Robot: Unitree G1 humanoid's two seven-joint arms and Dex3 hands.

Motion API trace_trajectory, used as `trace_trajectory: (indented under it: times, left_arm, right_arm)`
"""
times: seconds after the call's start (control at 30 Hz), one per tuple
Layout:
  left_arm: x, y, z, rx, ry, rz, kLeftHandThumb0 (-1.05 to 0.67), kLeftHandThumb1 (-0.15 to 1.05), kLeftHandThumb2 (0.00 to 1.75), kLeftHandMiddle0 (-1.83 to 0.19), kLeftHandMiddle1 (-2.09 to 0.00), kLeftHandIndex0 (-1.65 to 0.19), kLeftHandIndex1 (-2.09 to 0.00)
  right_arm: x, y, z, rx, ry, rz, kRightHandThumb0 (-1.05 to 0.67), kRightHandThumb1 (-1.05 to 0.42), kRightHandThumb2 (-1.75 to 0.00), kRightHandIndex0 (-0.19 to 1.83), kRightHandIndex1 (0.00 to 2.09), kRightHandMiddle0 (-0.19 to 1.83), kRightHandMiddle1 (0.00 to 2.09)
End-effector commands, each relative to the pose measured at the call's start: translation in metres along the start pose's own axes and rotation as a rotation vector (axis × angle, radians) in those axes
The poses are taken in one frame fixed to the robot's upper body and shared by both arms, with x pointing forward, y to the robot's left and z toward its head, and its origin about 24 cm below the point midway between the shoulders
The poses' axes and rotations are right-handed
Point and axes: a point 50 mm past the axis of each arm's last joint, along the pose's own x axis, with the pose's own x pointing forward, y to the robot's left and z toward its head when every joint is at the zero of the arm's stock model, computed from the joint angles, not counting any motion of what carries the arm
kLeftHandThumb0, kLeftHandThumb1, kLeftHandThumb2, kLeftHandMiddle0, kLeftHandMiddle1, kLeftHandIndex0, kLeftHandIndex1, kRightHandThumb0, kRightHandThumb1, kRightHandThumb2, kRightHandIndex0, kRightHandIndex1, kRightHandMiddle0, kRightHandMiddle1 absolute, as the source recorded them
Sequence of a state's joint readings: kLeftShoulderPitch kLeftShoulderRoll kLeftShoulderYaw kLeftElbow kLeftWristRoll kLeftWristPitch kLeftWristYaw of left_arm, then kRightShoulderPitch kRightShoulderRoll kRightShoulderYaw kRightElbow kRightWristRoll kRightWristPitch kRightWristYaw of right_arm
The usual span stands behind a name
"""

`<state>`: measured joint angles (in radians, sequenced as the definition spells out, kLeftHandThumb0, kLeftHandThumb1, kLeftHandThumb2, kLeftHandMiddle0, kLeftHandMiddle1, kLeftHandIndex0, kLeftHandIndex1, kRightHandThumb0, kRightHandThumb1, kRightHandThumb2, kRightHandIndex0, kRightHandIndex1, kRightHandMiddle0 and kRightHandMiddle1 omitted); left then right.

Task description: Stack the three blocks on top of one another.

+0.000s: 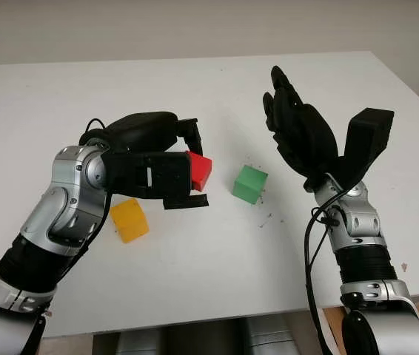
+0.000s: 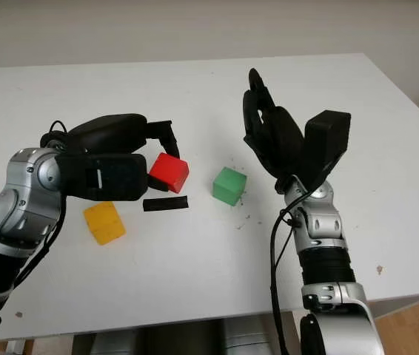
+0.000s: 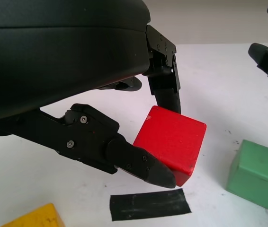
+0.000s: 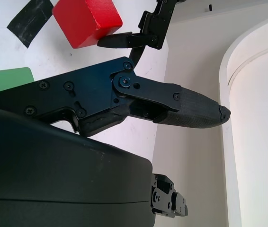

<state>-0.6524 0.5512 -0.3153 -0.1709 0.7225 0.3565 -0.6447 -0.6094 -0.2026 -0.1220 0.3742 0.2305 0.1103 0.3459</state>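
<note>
In the left eye view the left hand (image 1: 187,166) sits near the centre of the white table (image 1: 195,251), its fingers closed on the red block (image 1: 200,171), which is tilted and lifted clear of the surface. The yellow block (image 1: 129,220) lies on the table at about seven o'clock from the red one, close under the left forearm. The green block (image 1: 250,184) stands at about three o'clock from the red block, near it but not touching. The right hand (image 1: 298,126) is raised at two o'clock from the green block, open and holding nothing.

In the right eye view a strip of black tape (image 2: 166,203) lies flat on the table at six o'clock from the red block, between the yellow and green blocks.

In the left wrist view two black fingers (image 3: 138,163) pinch the red block on opposite faces; the tape lies just below it, the green block to its four o'clock, and a corner of the yellow block shows at seven o'clock.

In the right wrist view the open right hand's finger (image 4: 191,109) reaches across, with the red block, the tape and an edge of the green block beyond it.
</note>
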Motion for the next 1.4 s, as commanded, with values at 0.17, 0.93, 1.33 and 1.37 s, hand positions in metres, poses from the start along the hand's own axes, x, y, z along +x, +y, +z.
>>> trace_trajectory:
  times: [0.17,0.93,1.33,1.37]
  left_arm:
    - [-0.002,0.000,-0.001,-0.021,0.042,-0.049,-0.29,0.99,0.05,-0.36,-0.07,-0.24,-1.89]
    - [-0.004,-0.022,-0.011,-0.048,0.081,-0.134,-0.28,0.97,0.05,-0.39,-0.06,-0.31,-1.78]
    - [-0.001,-0.028,-0.013,-0.026,0.070,-0.141,-0.30,0.98,0.05,-0.37,-0.06,-0.30,-1.78]
    - [-0.001,-0.029,-0.013,-0.019,0.064,-0.136,-0.31,0.98,0.05,-0.38,-0.06,-0.30,-1.77]
  right_arm:
    - [0.002,0.004,0.003,0.001,-0.016,0.011,-0.77,-1.05,-0.68,-0.19,0.00,-0.19,0.00]
    - [0.003,0.006,0.001,0.007,-0.022,0.018,-0.76,-1.05,-0.68,-0.19,0.00,-0.19,0.00]
    - [0.003,0.005,0.001,0.005,-0.022,0.015,-0.76,-1.05,-0.67,-0.19,0.00,-0.19,0.00]
    - [0.003,0.005,0.001,0.005,-0.022,0.015,-0.76,-1.05,-0.67,-0.19,0.00,-0.19,0.00]
